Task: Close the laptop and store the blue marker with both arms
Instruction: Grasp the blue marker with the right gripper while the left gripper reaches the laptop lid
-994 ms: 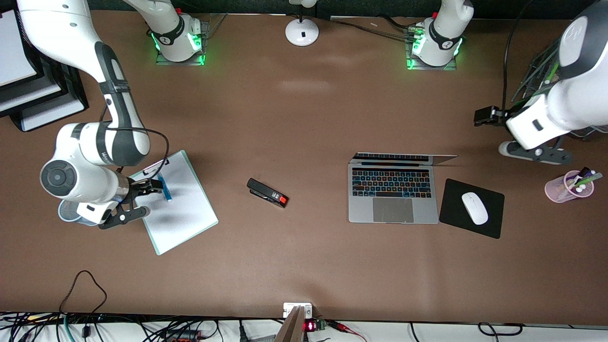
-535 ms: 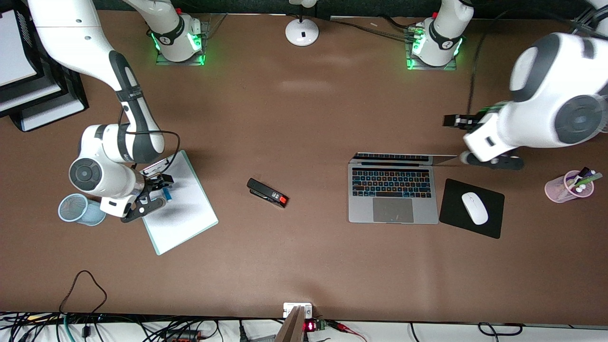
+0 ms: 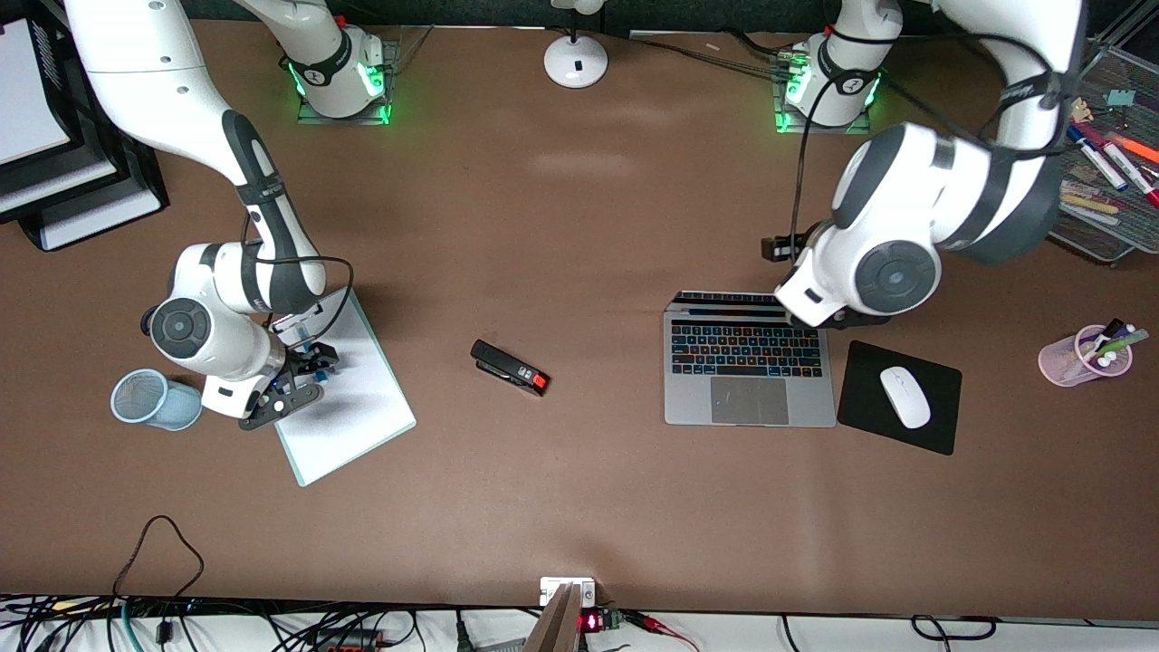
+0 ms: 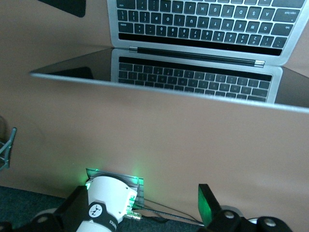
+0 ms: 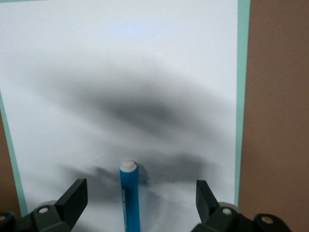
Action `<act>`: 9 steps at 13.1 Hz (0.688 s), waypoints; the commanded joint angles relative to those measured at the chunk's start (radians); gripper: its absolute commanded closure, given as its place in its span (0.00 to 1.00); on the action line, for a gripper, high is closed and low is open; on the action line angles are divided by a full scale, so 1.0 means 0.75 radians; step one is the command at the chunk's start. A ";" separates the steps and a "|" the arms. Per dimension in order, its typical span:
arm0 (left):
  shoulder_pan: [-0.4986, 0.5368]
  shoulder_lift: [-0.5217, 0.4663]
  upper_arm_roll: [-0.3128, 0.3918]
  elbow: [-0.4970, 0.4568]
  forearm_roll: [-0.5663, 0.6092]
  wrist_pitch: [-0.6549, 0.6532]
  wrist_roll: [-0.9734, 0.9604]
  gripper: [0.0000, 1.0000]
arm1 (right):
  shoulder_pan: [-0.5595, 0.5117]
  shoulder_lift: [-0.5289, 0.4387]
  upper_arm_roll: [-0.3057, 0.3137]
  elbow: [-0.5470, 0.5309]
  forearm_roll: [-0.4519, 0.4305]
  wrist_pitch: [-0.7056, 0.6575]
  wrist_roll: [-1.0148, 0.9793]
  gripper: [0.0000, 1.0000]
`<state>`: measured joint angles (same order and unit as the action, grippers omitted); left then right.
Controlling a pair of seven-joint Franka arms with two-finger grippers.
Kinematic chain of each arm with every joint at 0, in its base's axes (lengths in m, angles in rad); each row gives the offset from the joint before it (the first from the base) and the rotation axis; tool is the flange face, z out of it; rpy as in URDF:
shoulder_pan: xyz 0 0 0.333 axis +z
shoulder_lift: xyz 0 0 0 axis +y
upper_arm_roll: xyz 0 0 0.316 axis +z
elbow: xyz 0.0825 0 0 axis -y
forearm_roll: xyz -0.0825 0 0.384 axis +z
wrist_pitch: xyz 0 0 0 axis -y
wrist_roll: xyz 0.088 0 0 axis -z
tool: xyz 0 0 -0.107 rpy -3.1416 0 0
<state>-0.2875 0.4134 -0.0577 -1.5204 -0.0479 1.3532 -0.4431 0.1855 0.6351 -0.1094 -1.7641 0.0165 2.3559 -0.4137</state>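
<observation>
Front view: my right gripper (image 3: 303, 369) sits over the white sheet on the mint-green clipboard (image 3: 349, 407), at the right arm's end of the table, with the pale blue mesh cup (image 3: 145, 398) just beside my wrist. The slim light-blue marker with the white end (image 3: 311, 349) shows only as a sliver by my fingers. My left gripper (image 3: 786, 246) hangs over the top edge of the slim silver-grey laptop with black keys (image 3: 750, 398), which stands open; I cannot tell from here how those fingers stand. A black stapler with a red tip (image 3: 510, 367) lies between the clipboard and the laptop. Left wrist view: the laptop (image 4: 203, 77) lies ahead of my fingers, screen upright, keys mirrored in it; both fingertips show, spread wide apart. Right wrist view: my fingers (image 5: 72, 198) are wide apart, the marker (image 5: 129, 195) lies on the paper between them, touching neither, white end pointing away from my palm.
</observation>
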 commanded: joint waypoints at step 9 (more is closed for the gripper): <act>-0.007 0.162 0.014 0.031 -0.006 0.304 0.002 0.00 | 0.019 0.023 -0.003 -0.014 0.011 0.005 -0.013 0.29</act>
<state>-0.2900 0.5100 -0.0542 -1.5200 -0.0479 1.5572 -0.4455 0.1927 0.6588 -0.1093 -1.7655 0.0166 2.3575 -0.4137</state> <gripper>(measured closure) 0.000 0.251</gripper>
